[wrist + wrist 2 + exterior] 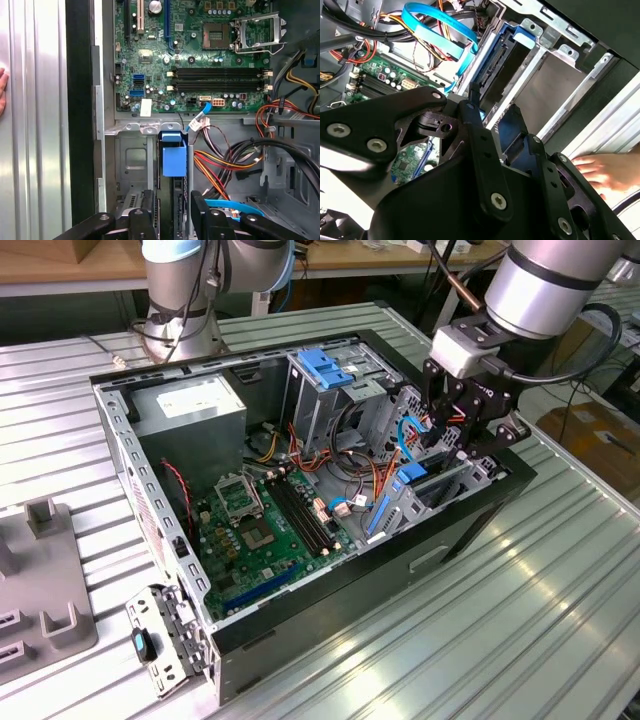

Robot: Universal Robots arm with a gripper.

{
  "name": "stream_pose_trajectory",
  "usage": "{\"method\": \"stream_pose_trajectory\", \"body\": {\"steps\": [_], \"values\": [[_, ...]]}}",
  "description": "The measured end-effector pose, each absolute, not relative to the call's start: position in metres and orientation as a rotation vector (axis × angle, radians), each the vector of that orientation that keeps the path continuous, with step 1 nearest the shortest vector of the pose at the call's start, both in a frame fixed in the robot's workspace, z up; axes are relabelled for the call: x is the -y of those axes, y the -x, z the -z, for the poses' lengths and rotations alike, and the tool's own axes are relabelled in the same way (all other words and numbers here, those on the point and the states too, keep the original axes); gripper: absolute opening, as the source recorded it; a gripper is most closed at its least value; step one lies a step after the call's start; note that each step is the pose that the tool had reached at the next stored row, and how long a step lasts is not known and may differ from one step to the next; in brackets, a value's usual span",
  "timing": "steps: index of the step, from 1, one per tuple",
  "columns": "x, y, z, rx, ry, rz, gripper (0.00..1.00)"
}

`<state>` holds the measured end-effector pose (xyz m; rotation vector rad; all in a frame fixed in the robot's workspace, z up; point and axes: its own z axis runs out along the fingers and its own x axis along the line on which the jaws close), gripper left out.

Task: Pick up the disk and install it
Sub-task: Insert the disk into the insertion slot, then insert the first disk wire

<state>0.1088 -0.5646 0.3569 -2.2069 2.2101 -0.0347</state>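
Blue-framed silver disk (174,160) stands on edge in the grey metal bay (132,160), its long axis running under the black gripper (171,200) straddling it, clamped or loose, can't tell.

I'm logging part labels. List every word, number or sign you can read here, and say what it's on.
No text here can be read.
On the grey box, the label: print too small.
On the circuit board, the white sticker: print too small.
Markings printed on the circuit board itself: too small.
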Motion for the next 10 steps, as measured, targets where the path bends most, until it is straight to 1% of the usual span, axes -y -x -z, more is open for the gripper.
{"method": "stream_pose_trajectory", "body": {"steps": [10], "values": [[0.5646,-0.1088,-0.3569,-2.213,2.210,0.041,0.43]]}}
